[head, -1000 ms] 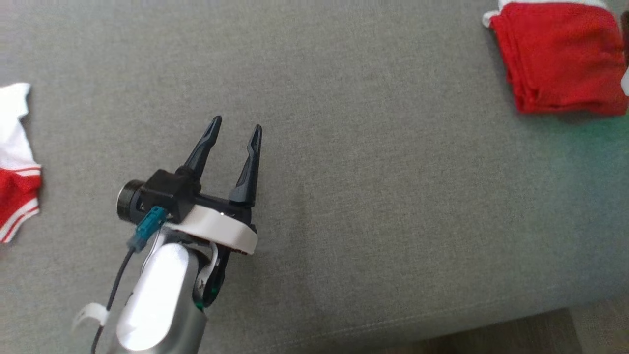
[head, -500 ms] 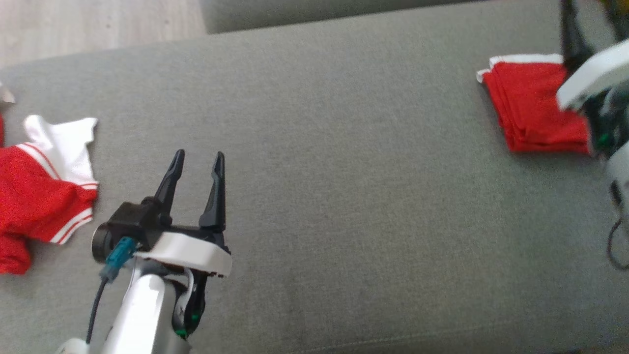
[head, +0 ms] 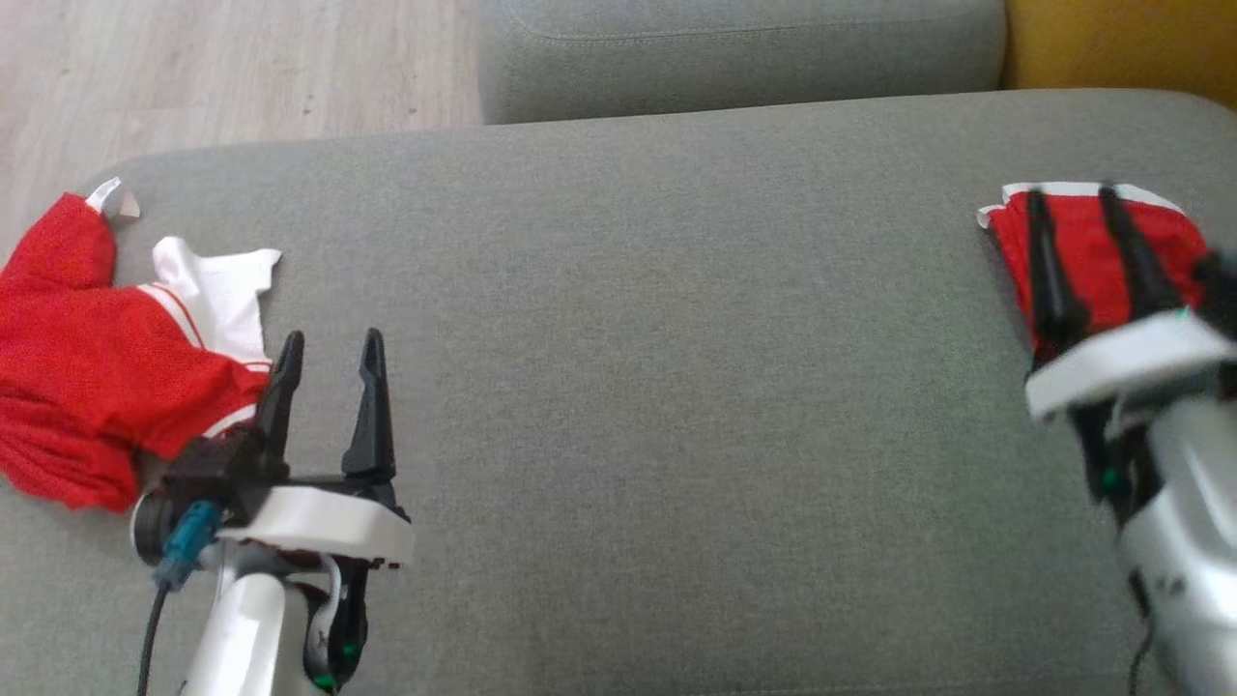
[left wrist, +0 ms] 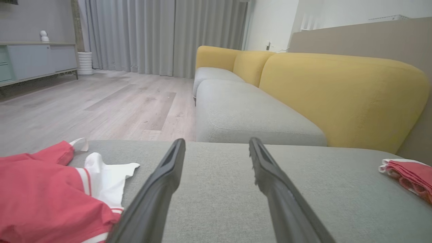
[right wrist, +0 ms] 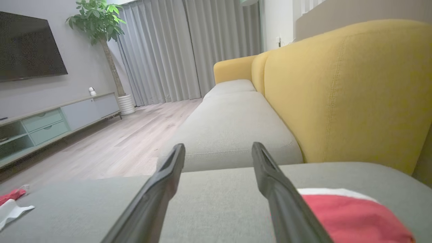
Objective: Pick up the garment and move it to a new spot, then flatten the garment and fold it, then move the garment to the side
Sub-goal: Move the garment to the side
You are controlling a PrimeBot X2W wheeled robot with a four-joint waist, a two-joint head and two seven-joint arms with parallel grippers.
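A folded red garment with white trim (head: 1097, 256) lies on the right of the grey sofa cushion (head: 676, 338); it also appears in the left wrist view (left wrist: 410, 173) and the right wrist view (right wrist: 351, 216). A crumpled red and white garment (head: 97, 358) lies at the cushion's left end (left wrist: 40, 189) (right wrist: 11, 202). My left gripper (head: 332, 336) stands open and empty just right of the crumpled garment (left wrist: 216, 141). My right gripper (head: 1072, 193) hovers open over the folded garment's near side, holding nothing (right wrist: 217, 145).
A second grey cushion (head: 734, 48) adjoins the far edge, with a yellow backrest (left wrist: 337, 94) on the right. Wooden floor (head: 222, 68) lies beyond the cushion's far left. A low cabinet (right wrist: 50, 121) and a potted plant (right wrist: 98, 23) stand across the room.
The head camera has swung, bringing the floor, the far cushion and more of the crumpled garment into view. My right gripper has come into view over the folded garment. Left gripper stays open.
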